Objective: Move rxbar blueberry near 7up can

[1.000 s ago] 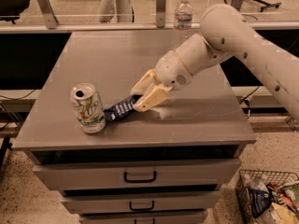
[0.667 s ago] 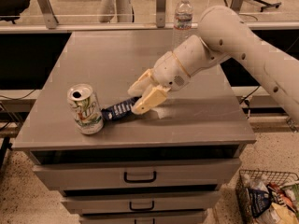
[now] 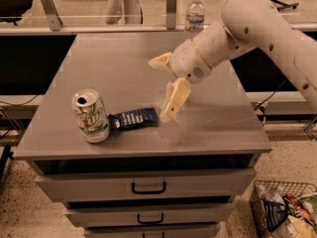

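Observation:
The 7up can (image 3: 90, 116) stands upright near the front left of the grey cabinet top (image 3: 119, 58); it is white with a green and red logo and a silver top. The rxbar blueberry (image 3: 132, 118), a dark navy flat wrapper, lies flat on the top just right of the can, its left end almost touching it. My gripper (image 3: 157, 90) hangs just right of and above the bar. It is open and holds nothing. One cream finger (image 3: 174, 99) points down towards the bar's right end, the other (image 3: 160, 61) points left, higher up.
A clear plastic water bottle (image 3: 194, 15) stands at the back edge of the top, behind my arm. The cabinet has drawers (image 3: 148, 187) below its front edge. A wire basket (image 3: 285, 214) of packets sits on the floor at the lower right.
The gripper has let go of the bar, opened and drawn back to the right and up. The bar now lies flat beside the can.

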Action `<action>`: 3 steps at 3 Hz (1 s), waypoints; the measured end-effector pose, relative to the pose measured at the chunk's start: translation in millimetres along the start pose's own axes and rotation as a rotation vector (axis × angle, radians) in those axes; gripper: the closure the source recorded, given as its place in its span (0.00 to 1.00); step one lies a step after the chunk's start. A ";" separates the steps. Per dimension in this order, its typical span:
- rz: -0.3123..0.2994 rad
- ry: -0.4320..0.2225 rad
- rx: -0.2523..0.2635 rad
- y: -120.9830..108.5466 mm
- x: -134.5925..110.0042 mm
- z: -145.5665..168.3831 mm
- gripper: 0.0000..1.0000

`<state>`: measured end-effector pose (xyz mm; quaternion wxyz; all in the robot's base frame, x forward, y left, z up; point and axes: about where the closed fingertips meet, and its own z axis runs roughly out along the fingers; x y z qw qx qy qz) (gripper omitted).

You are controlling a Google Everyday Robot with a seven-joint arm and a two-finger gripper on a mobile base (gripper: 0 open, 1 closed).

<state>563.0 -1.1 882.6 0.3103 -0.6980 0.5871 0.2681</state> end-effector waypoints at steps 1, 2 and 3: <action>-0.016 -0.027 0.153 -30.9 1.2 -68.0 0.00; -0.036 -0.043 0.207 -42.4 -9.8 -91.3 0.00; -0.036 -0.043 0.207 -42.4 -9.8 -91.2 0.00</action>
